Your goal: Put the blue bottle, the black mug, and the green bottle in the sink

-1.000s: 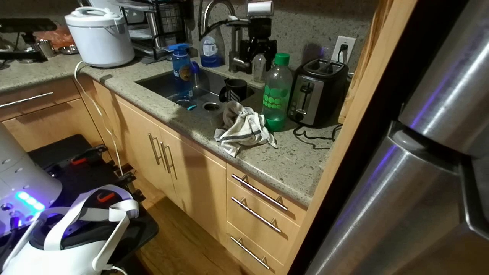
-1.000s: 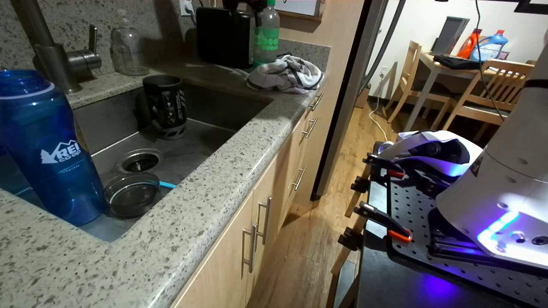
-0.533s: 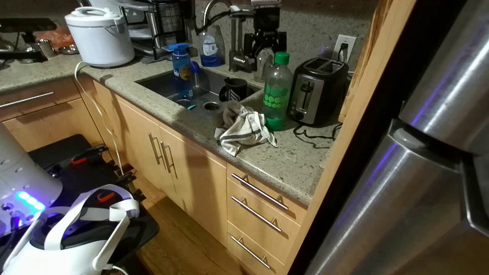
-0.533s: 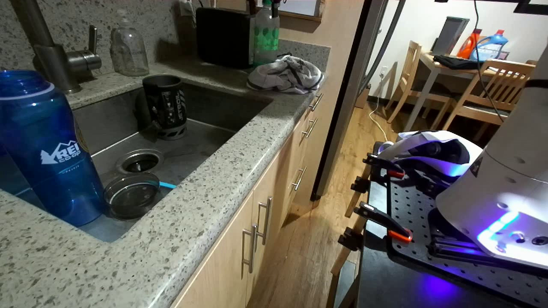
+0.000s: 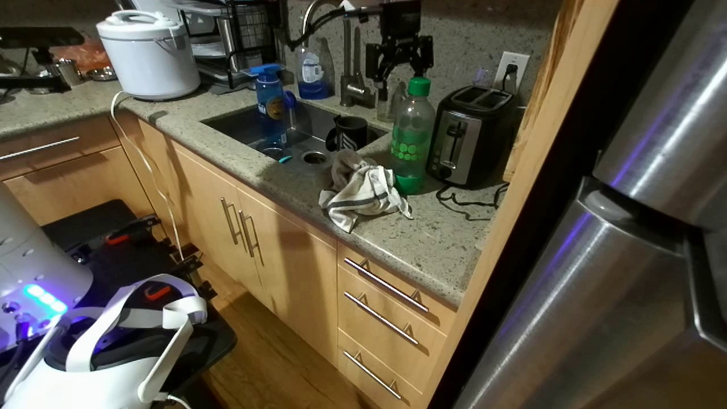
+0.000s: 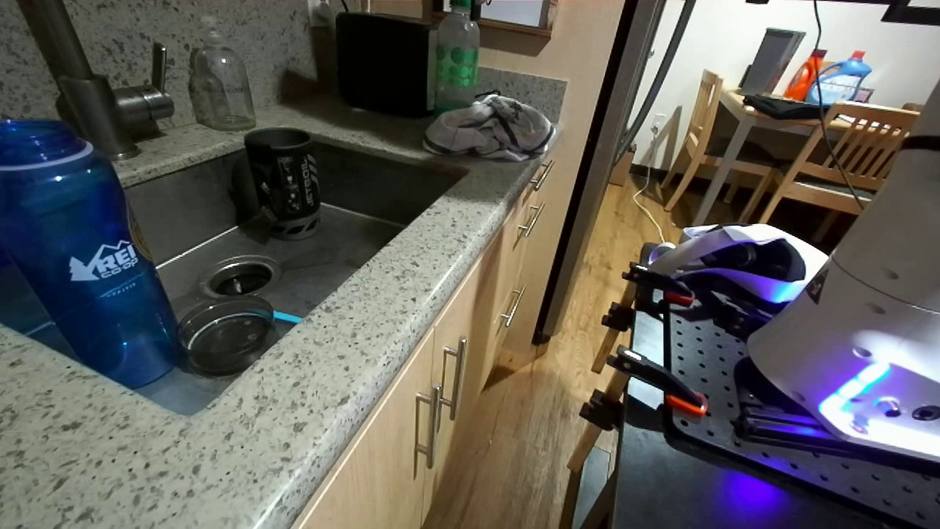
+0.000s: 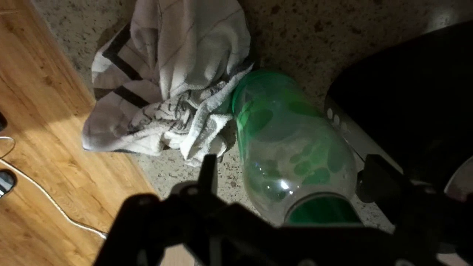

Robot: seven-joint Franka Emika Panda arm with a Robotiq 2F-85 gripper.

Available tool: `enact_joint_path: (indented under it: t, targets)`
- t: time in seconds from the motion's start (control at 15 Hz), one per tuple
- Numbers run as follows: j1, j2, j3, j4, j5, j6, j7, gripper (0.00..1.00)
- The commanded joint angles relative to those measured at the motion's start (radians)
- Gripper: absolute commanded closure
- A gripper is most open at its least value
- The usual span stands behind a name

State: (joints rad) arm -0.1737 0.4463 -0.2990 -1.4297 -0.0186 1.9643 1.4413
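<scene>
Left of centre in an exterior view, the blue bottle (image 5: 269,108) stands in the sink (image 5: 234,122); towards the middle, the black mug (image 5: 352,135) sits there too. Right of centre, the green bottle (image 5: 410,139) stands upright on the counter (image 5: 431,244) between a cloth (image 5: 364,193) and a toaster (image 5: 472,136). It looks like thin plastic, so probably light, springy and slick, easily tipped; the narrow neck seems the best hold, squeezed gently. In the wrist view's lower half the gripper (image 7: 290,174) has its fingers spread wide, one showing either side of that bottle, holding nothing

1 crumpled towel (image 5: 366,193) lies near 1 toaster (image 5: 472,138).
</scene>
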Motion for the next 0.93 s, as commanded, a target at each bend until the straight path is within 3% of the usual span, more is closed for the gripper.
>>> enact_joint_path:
  t: [0.0, 0.8, 0.87]
  targets:
    - [-0.026, -0.029, 0.02, -0.042, 0.044, 0.05, -0.001, 0.0]
    - [-0.06, -0.029, 0.013, -0.049, 0.091, 0.066, 0.011, 0.0]
    - [-0.062, -0.029, 0.013, -0.049, 0.095, 0.066, 0.011, 0.07]
